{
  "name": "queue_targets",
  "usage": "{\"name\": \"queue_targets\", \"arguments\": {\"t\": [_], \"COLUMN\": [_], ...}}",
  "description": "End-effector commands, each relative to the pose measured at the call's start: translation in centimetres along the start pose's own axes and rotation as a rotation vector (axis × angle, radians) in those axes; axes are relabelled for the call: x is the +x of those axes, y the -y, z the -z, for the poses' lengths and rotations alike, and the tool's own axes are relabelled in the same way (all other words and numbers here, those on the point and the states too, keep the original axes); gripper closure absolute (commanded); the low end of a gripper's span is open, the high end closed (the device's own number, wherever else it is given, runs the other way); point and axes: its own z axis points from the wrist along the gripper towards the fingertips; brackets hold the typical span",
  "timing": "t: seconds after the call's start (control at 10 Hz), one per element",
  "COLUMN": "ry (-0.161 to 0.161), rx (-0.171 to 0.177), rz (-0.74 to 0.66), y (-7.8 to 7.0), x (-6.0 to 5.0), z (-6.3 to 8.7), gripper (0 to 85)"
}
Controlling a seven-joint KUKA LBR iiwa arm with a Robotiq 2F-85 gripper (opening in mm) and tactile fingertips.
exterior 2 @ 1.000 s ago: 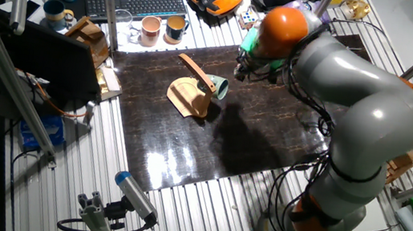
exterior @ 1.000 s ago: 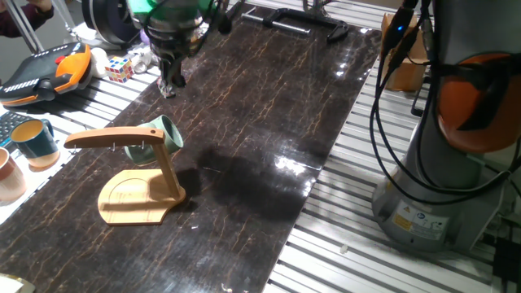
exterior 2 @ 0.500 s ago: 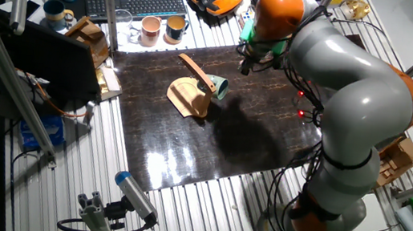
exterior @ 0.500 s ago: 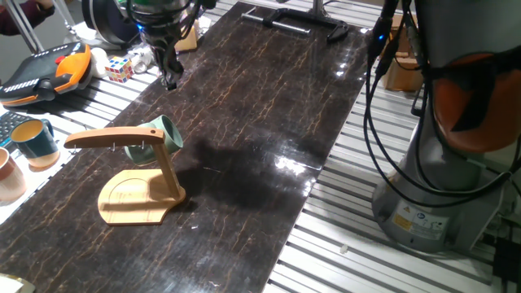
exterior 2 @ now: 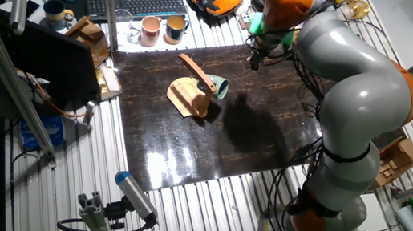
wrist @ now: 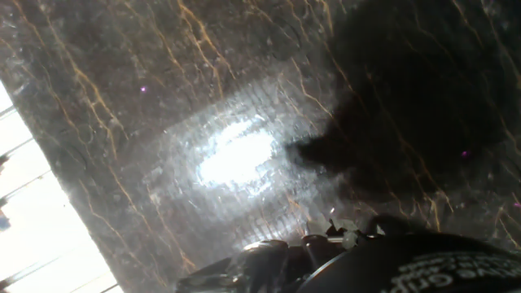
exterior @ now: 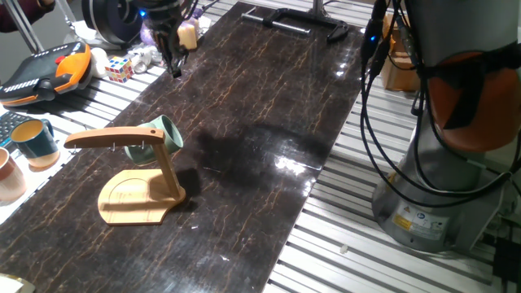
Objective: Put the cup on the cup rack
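The sage-green cup hangs tilted under the arm of the wooden cup rack, close to its curved upright, with its dark mouth turned up and to the right. Cup and rack also show in the other fixed view. My gripper is high over the far left edge of the dark table, well away from the rack, and holds nothing; its fingers are shut. It also shows in the other fixed view. The hand view shows the marbled tabletop with glare.
A teal cup and a pinkish cup stand on the slatted bench left of the rack. An orange teach pendant, a puzzle cube and small objects lie near the gripper. The arm's base stands at the right.
The gripper has risen and moved away from the rack toward the table's far left edge. The cup stays on the rack, unmoved.
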Motion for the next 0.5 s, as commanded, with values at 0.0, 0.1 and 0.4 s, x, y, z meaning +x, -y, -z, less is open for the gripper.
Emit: {"name": "queue_targets", "arguments": {"t": [0.0,0.1,0.4], "ry": [0.014,0.011,0.025], "rx": [0.005,0.021,0.022], "rz": [0.007,0.02,0.033], "y": [-0.01,0.07,0.26], "x": [0.03,-0.07,-0.03], "z": [-0.01,0.05,0.14], "gripper": [84.0,84.0,84.0]}}
